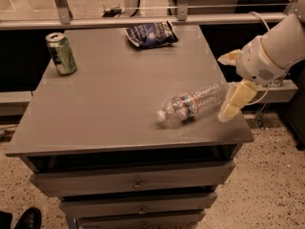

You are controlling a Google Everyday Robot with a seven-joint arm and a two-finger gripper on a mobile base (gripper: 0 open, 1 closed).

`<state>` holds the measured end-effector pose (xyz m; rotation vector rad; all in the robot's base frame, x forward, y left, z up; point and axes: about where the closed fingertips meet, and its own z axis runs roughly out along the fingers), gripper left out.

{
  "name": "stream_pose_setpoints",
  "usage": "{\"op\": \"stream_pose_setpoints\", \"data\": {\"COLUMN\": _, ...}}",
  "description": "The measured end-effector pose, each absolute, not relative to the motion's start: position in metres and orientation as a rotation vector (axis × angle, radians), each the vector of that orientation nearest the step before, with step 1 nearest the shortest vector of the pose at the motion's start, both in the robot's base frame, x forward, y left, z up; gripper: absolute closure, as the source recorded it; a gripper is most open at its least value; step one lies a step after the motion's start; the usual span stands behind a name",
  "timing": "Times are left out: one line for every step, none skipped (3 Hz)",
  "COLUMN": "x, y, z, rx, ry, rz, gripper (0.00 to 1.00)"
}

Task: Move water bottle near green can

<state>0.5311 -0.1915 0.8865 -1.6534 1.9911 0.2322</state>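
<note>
The water bottle (190, 104) lies on its side on the grey cabinet top (109, 94), right of the middle. Its white cap points front-left and its base points right. The green can (61, 53) stands upright at the far left corner, well apart from the bottle. My gripper (224, 87) is at the right edge of the cabinet top, just at the bottle's base end. It is open and empty. One pale finger (236, 101) hangs in front of the base and the other (229, 57) sits behind it.
A dark blue crinkled snack bag (151, 35) lies at the far edge of the top. A metal rail (143, 20) runs behind the cabinet. Drawers (136, 182) are below the top. A black shoe (28, 218) is on the floor at the front left.
</note>
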Motion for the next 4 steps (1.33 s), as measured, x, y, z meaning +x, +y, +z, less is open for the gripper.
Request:
{"op": "stream_pose_setpoints", "data": {"x": 0.540, "y": -0.188, "z": 0.872, "rx": -1.642, "ry": 1.970, "rz": 0.309, "gripper": 0.00}}
{"op": "stream_pose_setpoints", "data": {"x": 0.547, "y": -0.187, "z": 0.860, "rx": -1.615, "ry": 1.986, "rz": 0.385, "gripper": 0.00}}
{"op": "stream_pose_setpoints", "data": {"x": 0.552, "y": -0.185, "z": 0.853, "rx": -1.601, "ry": 1.997, "rz": 0.433, "gripper": 0.00}}
{"op": "stream_pose_setpoints", "data": {"x": 0.555, "y": -0.182, "z": 0.849, "rx": -1.599, "ry": 2.009, "rz": 0.478, "gripper": 0.01}}
